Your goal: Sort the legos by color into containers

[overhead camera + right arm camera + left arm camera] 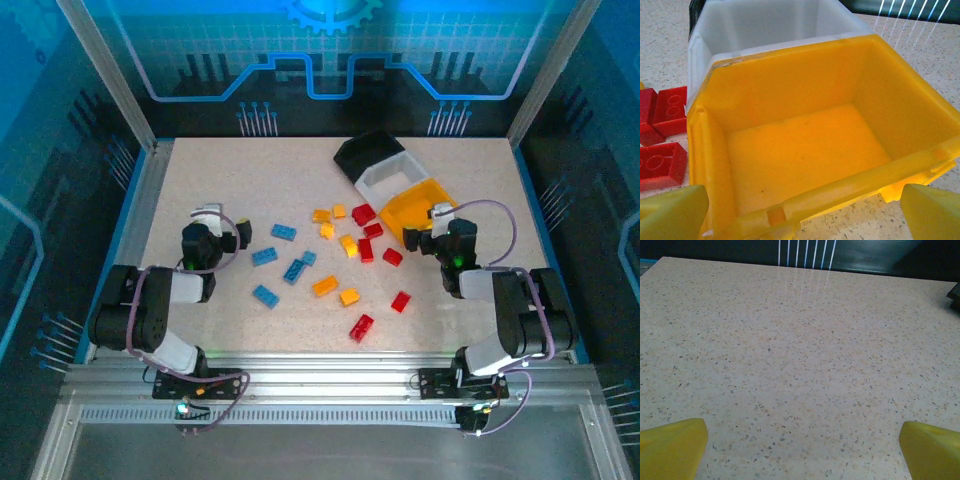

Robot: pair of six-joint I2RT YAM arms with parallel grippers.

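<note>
**Both grippers wide open and empty, sorting not yet begun**

From above, the left gripper (222, 224) has its jaws fully apart and holds nothing. It sits over bare table (220, 170), left of the blue legos (284, 232). The right gripper (437, 222) is just as wide and just as empty, just beside the near side of the orange-yellow bin (441, 190). That bin, the white bin (377, 176) and the black bin (352, 152) run in a slanted row at the back right. The orange legos (325, 285) and red legos (362, 327) lie loose between the arms.

The left wrist view has two yellow fingertips (672, 447) at its lower corners. Speckled table lies between them, with no brick in reach.

The right wrist view adds what the overhead view cannot settle: the orange-yellow bin's floor is bare, and red bricks lie just outside its left wall.

The likeliest risks:
- The right gripper is so near the rim that a careless descent could shove the whole joined row of bins.
- Red and orange bricks crowd together near the bins, so jaws this wide might take two colours at once.
</note>
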